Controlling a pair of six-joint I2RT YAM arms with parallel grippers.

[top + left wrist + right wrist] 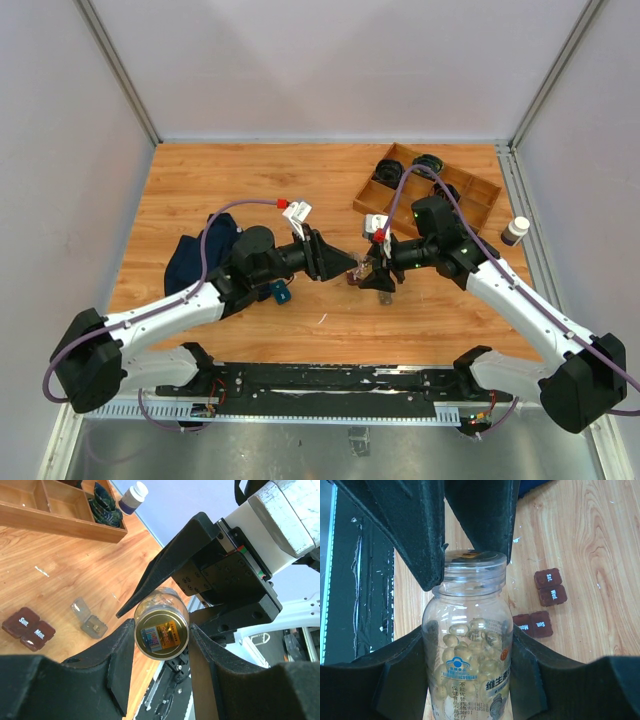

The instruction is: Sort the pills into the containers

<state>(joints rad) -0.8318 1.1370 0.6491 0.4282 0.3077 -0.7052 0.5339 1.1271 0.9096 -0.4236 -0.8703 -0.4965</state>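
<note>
Two grippers (161,632) (467,655) clasping one bottle (468,615), four containers (548,577) (553,595) (522,622) (541,624)

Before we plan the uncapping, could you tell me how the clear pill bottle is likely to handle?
The pill bottle looks like smooth, glossy plastic, so it may twist or slip in the right hand. Being round, it would probably roll if laid on its side. It seems half full of softgels, so likely light, its contents shifting when tilted.
</note>
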